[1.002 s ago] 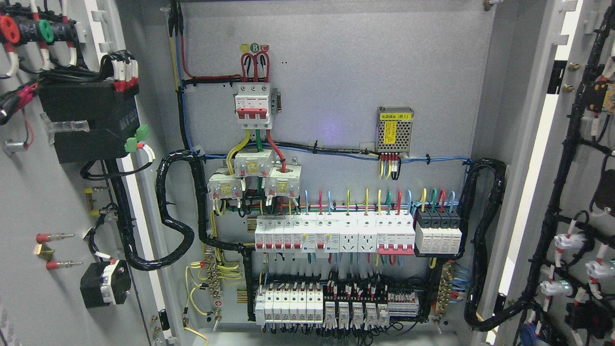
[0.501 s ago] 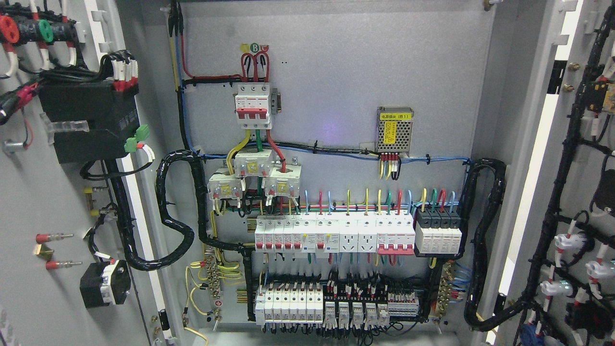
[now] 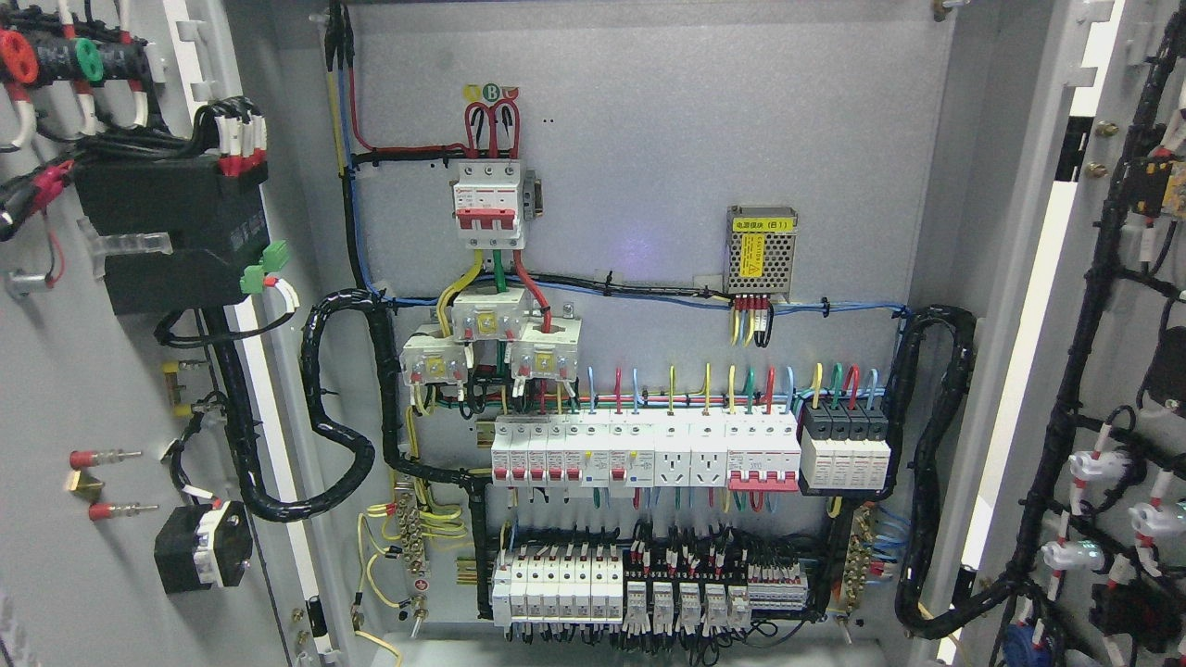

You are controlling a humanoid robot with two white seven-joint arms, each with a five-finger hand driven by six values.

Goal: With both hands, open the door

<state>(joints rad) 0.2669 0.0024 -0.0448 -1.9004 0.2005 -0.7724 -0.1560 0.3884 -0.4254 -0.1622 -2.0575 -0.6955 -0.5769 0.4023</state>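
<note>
A: Any robot hand in the head view?

B: None. Both arms are outside the frame, so whether the fingers are spread or curled cannot be told.

A: What is cut off?

B: Both doors. The left door runs off the left, top and bottom edges; the right door runs off the right edge. Only their inner faces show, so no handle can be made out. The small print on the breakers is too fine to read.

A: And the cabinet?

B: The grey cabinet fills the middle, standing open. On its back panel, a red-handled main breaker sits upper centre, a meshed power supply to its right, a breaker row across the lower middle, and a terminal row along the bottom. A black cable loom loops toward the left door.

A: How do the doors lie?

B: Each has its long axis vertical, swung outward to either side. The left carries a black box; the right carries black wiring with white connectors.
</note>
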